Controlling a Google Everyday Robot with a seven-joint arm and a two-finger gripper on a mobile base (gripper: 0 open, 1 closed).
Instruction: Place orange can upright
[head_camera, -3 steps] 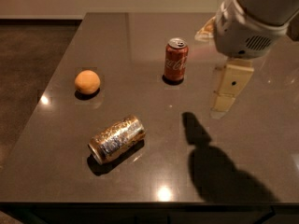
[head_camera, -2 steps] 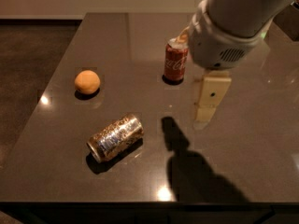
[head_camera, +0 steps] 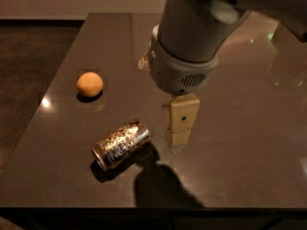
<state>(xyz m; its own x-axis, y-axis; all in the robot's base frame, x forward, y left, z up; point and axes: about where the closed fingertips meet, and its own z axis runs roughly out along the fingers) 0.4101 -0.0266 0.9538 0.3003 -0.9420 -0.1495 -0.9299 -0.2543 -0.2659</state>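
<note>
The orange can point(head_camera: 121, 143) lies on its side on the dark table point(head_camera: 244, 143), near the front, its silver end facing the lower left. It has a mottled orange-gold and silver body. My gripper point(head_camera: 181, 122) hangs just to the right of the can, above the table, a short gap away from it. Only one cream finger point(head_camera: 183, 115) shows below the grey wrist housing point(head_camera: 184, 56). The gripper holds nothing that I can see.
A round orange fruit point(head_camera: 89, 84) sits at the table's left. The arm's bulk hides the middle back of the table, where the red cola can stood. The table's left edge drops to a dark floor point(head_camera: 29, 66). The front edge is close below the can.
The arm has moved left and toward the front, from the table's right side to just beside the lying can. It now covers the red cola can. The cans and fruit have not moved.
</note>
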